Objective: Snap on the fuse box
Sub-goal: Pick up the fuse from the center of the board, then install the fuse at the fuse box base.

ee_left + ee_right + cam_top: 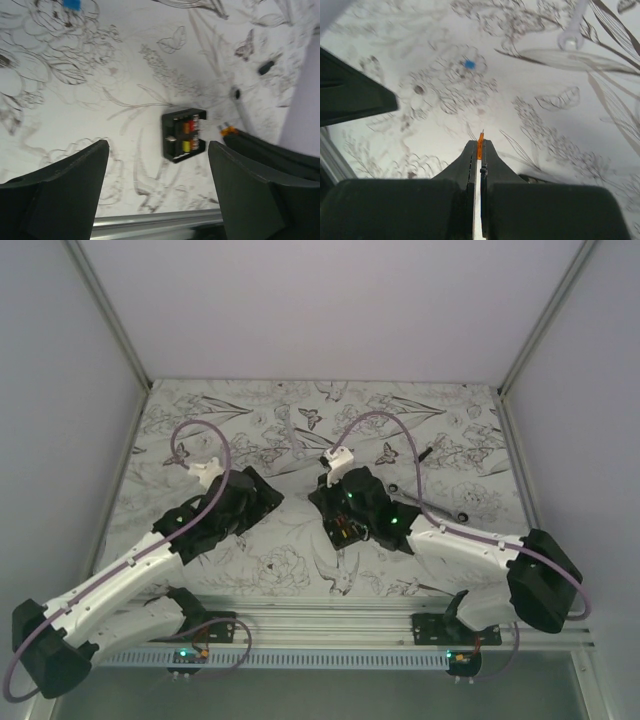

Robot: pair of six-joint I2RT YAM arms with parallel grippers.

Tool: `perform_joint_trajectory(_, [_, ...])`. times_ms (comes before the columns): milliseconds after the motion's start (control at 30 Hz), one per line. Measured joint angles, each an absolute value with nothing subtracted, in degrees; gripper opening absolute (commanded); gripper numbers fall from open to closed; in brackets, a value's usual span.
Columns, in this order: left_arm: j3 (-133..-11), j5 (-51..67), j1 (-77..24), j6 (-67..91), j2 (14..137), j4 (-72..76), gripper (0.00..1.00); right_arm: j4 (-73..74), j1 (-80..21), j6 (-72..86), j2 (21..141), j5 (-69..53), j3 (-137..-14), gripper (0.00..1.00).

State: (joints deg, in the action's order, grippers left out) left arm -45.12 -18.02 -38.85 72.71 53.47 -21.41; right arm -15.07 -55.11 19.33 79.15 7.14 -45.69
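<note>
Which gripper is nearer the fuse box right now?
Right. The right gripper, shut on an orange piece, sits just beside the fuse box; the left gripper, open, hangs back from it.

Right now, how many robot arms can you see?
2. The left white-and-black robot arm reaches in from the lower left; the right white-and-black robot arm from the lower right, its end effector pinching a tiny orange piece. No others show.

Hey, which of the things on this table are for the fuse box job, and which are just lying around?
For the job: fuse box; orange piece pinched in the right claw, likely a fuse.
Lying about: wrench; short black stick; small blue bit.
</note>
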Motion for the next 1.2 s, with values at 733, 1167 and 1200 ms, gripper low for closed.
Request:
perform_joint_trajectory(733, [-41.36, -28.47, -35.16, 41.15, 57.52, -27.11, 1.00, 31.16, -49.08, 13.26, 90.28, 2.28, -65.17, 0.00])
perform_joint_trajectory(1167, [-39.13, -29.56, -29.58, 42.02, 57.93, -28.08, 1.00, 35.09, -48.60, 12.67, 101.34, -0.38, -71.94, 0.00])
perform_joint_trajectory(1200, [-38.83, -29.69, -29.28, 42.35, 57.21, -28.38, 1.00, 35.29, -48.53, 12.67, 101.80, -0.43, -72.18, 0.00])
